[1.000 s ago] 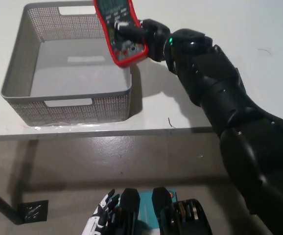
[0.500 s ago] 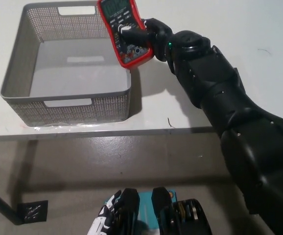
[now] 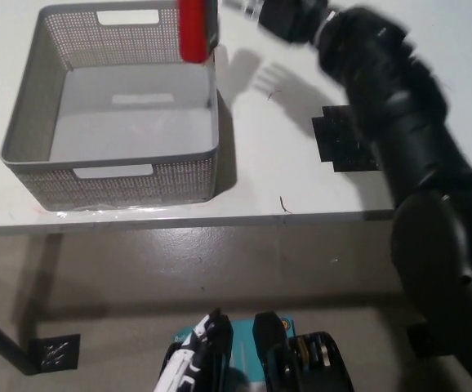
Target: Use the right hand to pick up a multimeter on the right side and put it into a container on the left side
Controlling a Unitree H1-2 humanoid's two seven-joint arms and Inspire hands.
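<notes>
On the white table (image 3: 285,175), at the top edge of the head view, you see the multimeter (image 3: 193,31) only as a red, motion-smeared strip against the far right corner of the grey mesh container (image 3: 113,184); whether it hangs above the rim or is already partly inside the wall, you cannot tell from this blur. Your black right hand (image 3: 289,16) sits just right of it, close to the frame's top, also blurred and partly cut off by the edge, and no clear contact with the red casing shows, so whether its fingers are spread or closed cannot be told. The black right arm (image 3: 399,114) runs from that hand down along the right side of the picture to the lower right corner, crossing above a flat black patch (image 3: 342,143) lying on the table to the right of the container. The container stands on the table's left part, near the front edge, with cut-out handles in its front and rear walls and a pale floor showing bare. Shadows fall on the table surface between the container's right wall and the arm. Your white left hand (image 3: 183,363) rests low at the bottom of the picture, below the table edge, only partly visible, and its fingers are open.
</notes>
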